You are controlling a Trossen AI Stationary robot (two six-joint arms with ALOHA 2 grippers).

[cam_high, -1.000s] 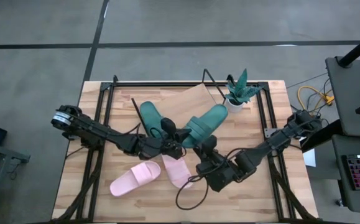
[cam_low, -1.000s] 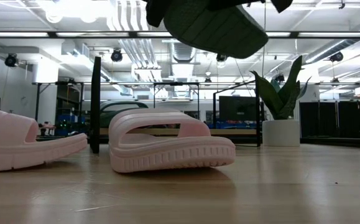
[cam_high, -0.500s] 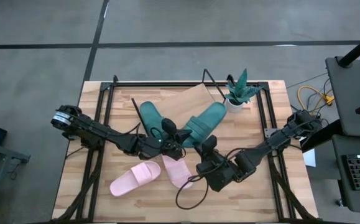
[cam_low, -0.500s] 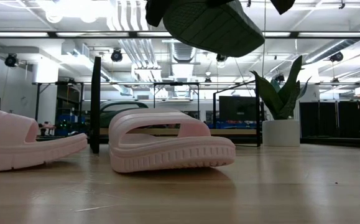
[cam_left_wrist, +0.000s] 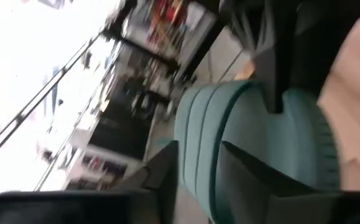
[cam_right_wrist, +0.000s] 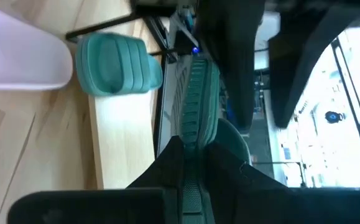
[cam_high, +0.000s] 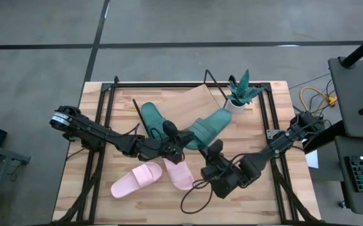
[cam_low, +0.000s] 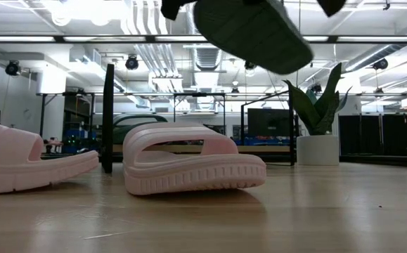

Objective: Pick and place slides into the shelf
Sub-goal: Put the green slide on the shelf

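Observation:
One dark green slide (cam_high: 207,125) is in the air over the table's middle, its ribbed sole seen from below in the low view (cam_low: 254,34). My left gripper (cam_high: 173,140) is opening on its near-left end and my right gripper (cam_high: 210,149) is shut on its near side. The second green slide (cam_high: 150,116) lies on the slanted light-wood shelf (cam_high: 197,98); it also shows in the right wrist view (cam_right_wrist: 114,65). Two pink slides (cam_high: 136,179) (cam_high: 178,173) rest sole-down on the table near the front. My left gripper has the green slide's ribbed end (cam_left_wrist: 207,180) between its two fingers, coming level from the table's left. The slide is clear of the table. How far back it reaches is hidden. My right gripper pinches the green slide's side edge (cam_right_wrist: 195,134) between its two fingers, coming from the table's near right and slanting up. The fingers lie across the edge. The slide is lifted clear and tilted.
A potted plant (cam_high: 239,94) stands at the far right beside the shelf. The shelf's black wire frame (cam_low: 108,116) rises behind the pink slides. A loose black cable (cam_high: 194,188) loops on the table under my right arm.
The green slide has tipped in the air: in the low view its right end has dropped and its sole slants more steeply. My right arm has shifted a little toward the table's near right. The other slides have stayed put.

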